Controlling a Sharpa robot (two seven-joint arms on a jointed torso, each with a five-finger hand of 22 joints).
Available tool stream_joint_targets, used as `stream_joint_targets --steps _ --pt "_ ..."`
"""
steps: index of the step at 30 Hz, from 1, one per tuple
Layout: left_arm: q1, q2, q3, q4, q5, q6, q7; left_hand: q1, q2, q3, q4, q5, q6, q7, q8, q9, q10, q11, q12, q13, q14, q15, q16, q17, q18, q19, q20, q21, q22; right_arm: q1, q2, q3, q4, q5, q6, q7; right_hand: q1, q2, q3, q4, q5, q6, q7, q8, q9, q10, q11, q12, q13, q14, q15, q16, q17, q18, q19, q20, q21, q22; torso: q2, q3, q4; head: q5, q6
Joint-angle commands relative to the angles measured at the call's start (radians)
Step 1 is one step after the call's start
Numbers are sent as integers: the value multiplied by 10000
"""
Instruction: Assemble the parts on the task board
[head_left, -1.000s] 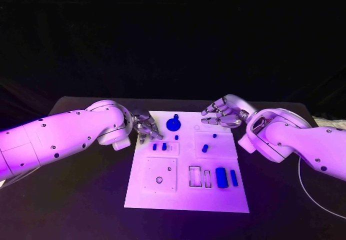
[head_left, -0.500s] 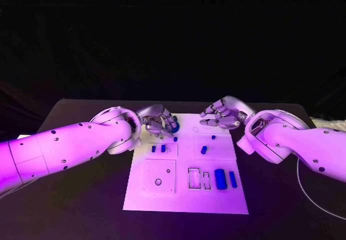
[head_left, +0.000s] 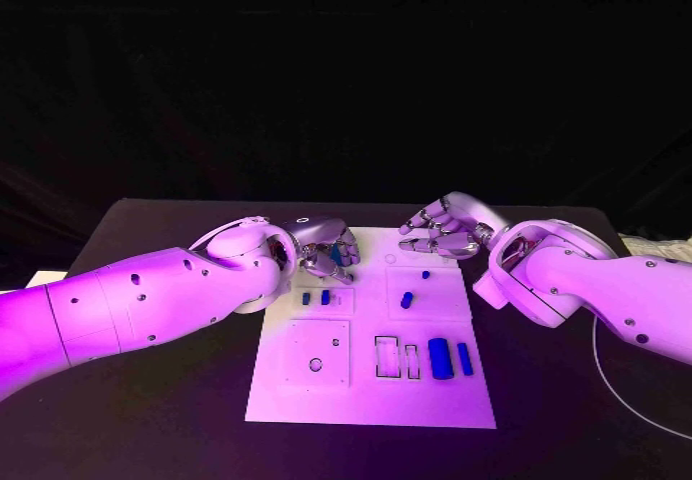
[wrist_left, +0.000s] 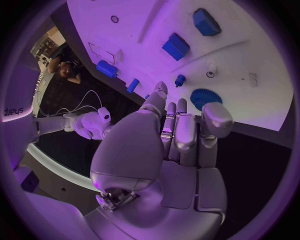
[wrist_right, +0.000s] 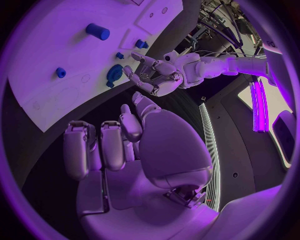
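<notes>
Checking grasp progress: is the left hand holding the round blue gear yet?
No. The left hand hovers empty, fingers apart, by the round blue gear lying on the task board.

Both white arms reach in over the task board, taken here as the landmark. The left arm crosses toward the board's far left corner, where the left hand hangs above the surface, fingers apart and lightly bent, holding nothing. The right arm bends in beside the board's right edge; the right hand hovers at the far right corner, fingers curled inward, nothing in them.
</notes>
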Motion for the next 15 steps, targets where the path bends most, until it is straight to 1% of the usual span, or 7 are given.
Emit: stream_joint_targets --steps 1,4,9,11,15 --pt "-9 140 2 -92 -949 371 -330 -91 -49 201 23 -10 211 -4 -122 -126 168 -64 -118 -136 298 -28 529 476 -242 351 -57 733 679 -6 3 1 13 -36 39 98 -87 27 -14 5 61 -60 14 36 -15 -47 -4 -67 -8 468 -59 -26 -15 126 -71 -1 -46 60 -2 -2 14 -12 4" --pt "-17 265 1 -189 -1061 557 -437 -2 35 406 -1 -11 351 -29 -168 -185 322 -98 -188 -218 430 -62 764 685 -326 543 -89 1145 1059 -6 4 1 17 -38 27 102 -87 27 -14 5 61 -60 14 36 -15 -47 -4 -67 -8 468 -59 -26 -15 126 -71 -1 -46 60 0 0 6 6 -10" --pt "-33 431 1 -333 -1161 817 -560 116 124 752 -63 -11 530 -43 -266 -284 544 -128 -346 -366 459 -63 628 452 -401 714 -114 1501 1389 -6 7 1 25 -43 14 110 -87 27 -14 5 61 -60 14 36 -15 -47 -4 -67 -8 468 -59 -26 -15 126 -71 -1 -46 60 -8 4 3 5 -22" --pt "-42 475 2 -368 -1213 929 -593 112 102 923 -87 -10 600 -26 -334 -343 640 -121 -455 -452 472 -38 610 396 -422 760 -106 1600 1483 -6 7 1 27 -44 13 111 -87 27 -14 5 61 -60 14 36 -15 -47 -4 -67 -8 468 -59 -26 -15 126 -71 -1 -46 60 -4 2 4 4 -22" --pt "-53 561 3 -435 -1264 1120 -625 -27 -35 1407 -106 -6 795 -17 -522 -501 912 -116 -747 -669 478 14 532 196 -454 831 -80 1782 1669 -6 10 1 29 -44 14 114 -87 27 -14 5 61 -60 14 36 -15 -47 -4 -67 -8 468 -59 -26 -15 126 -71 -1 -46 60 -3 2 18 -3 -37"
